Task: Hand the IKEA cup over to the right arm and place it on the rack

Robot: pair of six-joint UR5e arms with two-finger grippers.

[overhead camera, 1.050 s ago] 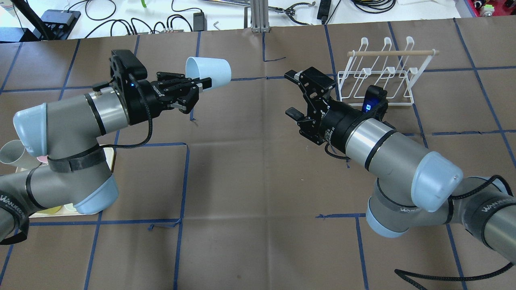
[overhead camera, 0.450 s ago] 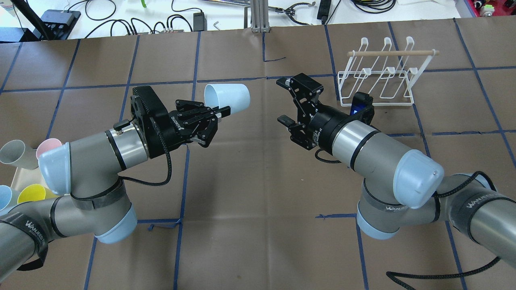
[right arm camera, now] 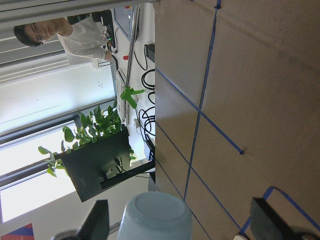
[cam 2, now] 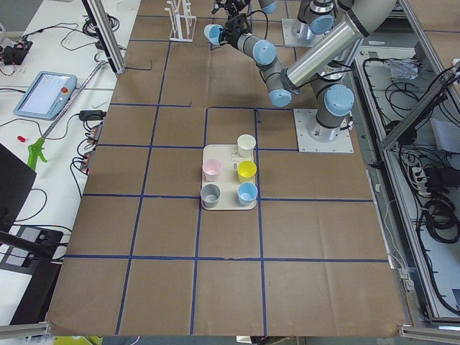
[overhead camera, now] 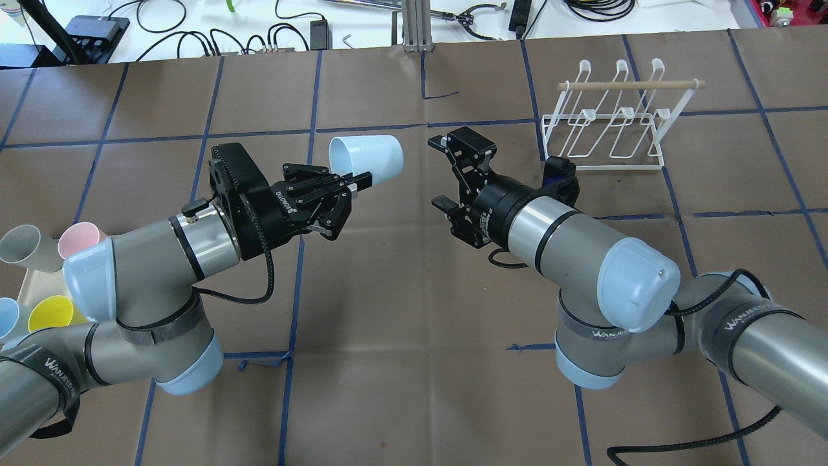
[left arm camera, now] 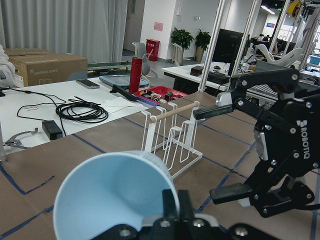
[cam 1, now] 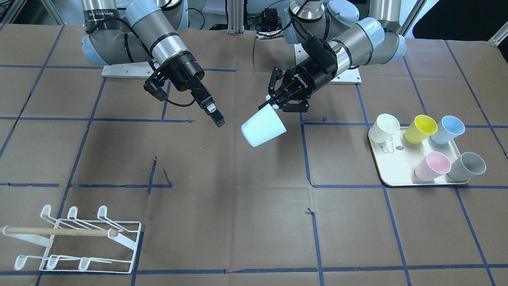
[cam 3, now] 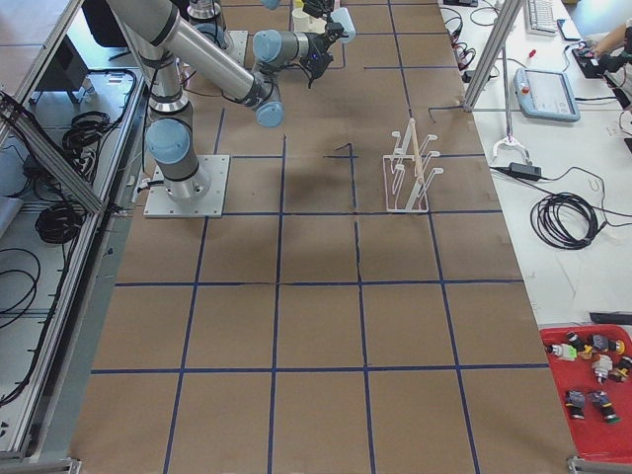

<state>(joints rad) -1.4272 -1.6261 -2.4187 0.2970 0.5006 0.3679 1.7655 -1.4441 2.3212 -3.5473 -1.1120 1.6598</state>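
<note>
Two grippers face each other above the middle of the table (overhead camera: pixel 401 310): my left gripper (overhead camera: pixel 359 180) pinches the rim of the pale blue IKEA cup (overhead camera: pixel 374 155), one finger inside the mouth, holding it on its side in the air with its closed base turned toward my right gripper (overhead camera: pixel 441 171). That one stands empty with fingers spread wide, near the base but not touching it. The rack (overhead camera: pixel 608 123) stands on the table beyond my right arm (overhead camera: pixel 582 239), well apart from the cup. As I judge it, the risk lies in the hand-over: the cup is smooth and tapered, so closing on its narrow end could squeeze it out of the pads, and letting go on the left before the right hold is firm would drop it to the table. A misaligned approach could also knock it askew in my rim pinch.
</note>
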